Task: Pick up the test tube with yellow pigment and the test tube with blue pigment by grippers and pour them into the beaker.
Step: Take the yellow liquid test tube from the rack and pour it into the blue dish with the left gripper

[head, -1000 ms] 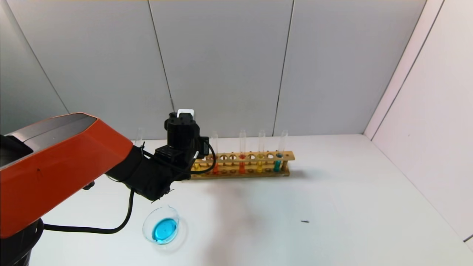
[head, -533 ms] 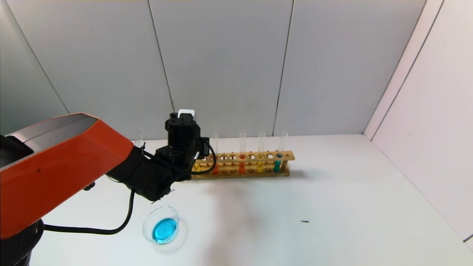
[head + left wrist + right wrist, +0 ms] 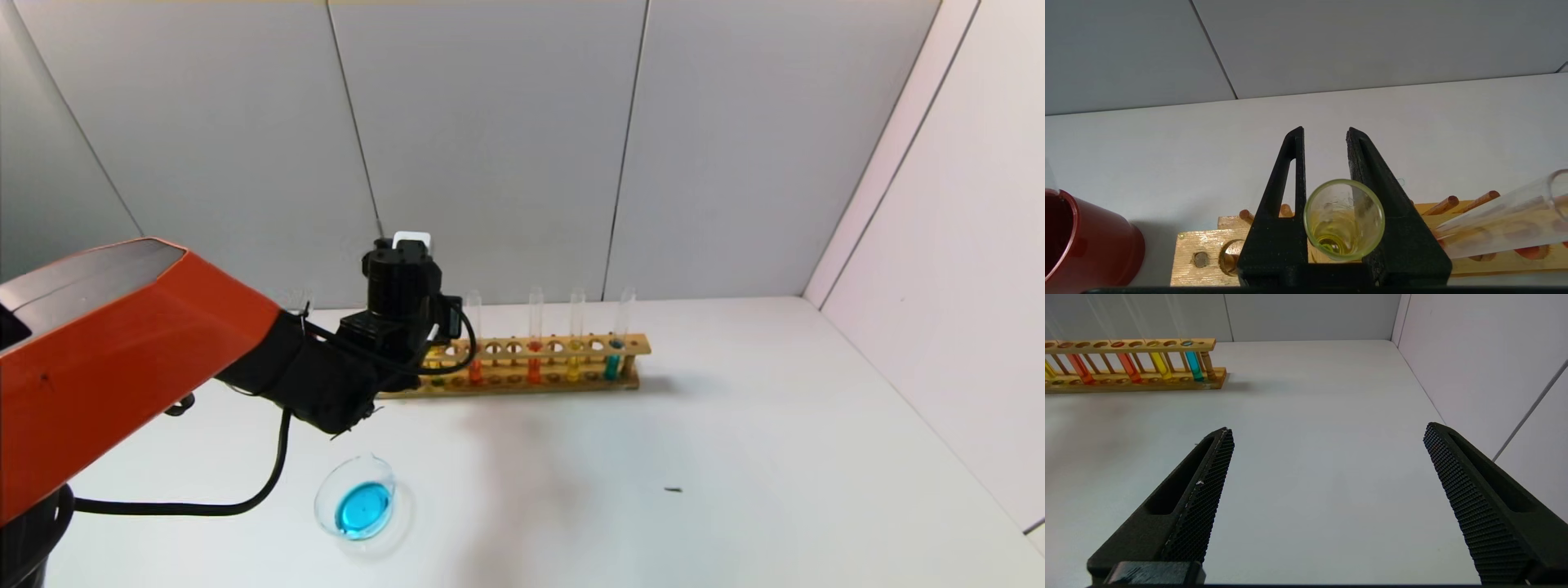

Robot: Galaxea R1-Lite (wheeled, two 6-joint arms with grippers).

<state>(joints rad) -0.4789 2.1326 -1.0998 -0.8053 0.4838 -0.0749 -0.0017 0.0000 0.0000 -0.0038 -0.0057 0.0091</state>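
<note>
1. The left tool (image 3: 1323, 134) is at the left end of the wooden rack (image 3: 563, 347), at the far side of the white desk (image 3: 735, 457). Its two black fingers (image 3: 1280, 204) are closed narrowly on the test tube with yellow pigment (image 3: 1344, 219), one on each side of the glass.
2. In the left wrist view the open mouth of this tube faces the camera, and pale yellow liquid sits at its bottom. The head view shows only the lower part of this tube, because the tool's black body covers the rest.
3. A dark red cup (image 3: 1081, 241) stands on the desk just beside the left end of the rack.
4. The beaker (image 3: 357, 506) stands on the desk near the robot, in front of the left arm and well apart from the rack. It holds a shallow layer of bright blue liquid.
5. Other tubes stand upright in the rack: two with orange-red liquid, one with deeper yellow liquid (image 3: 575, 363), and one with teal liquid (image 3: 613, 361) at the right end.
6. I cannot tell which tube is the test tube with blue pigment.
7. The right tool (image 3: 1327, 465) hovers over the bare right part of the desk, far from the rack. It is wide open and holds nothing.
</note>
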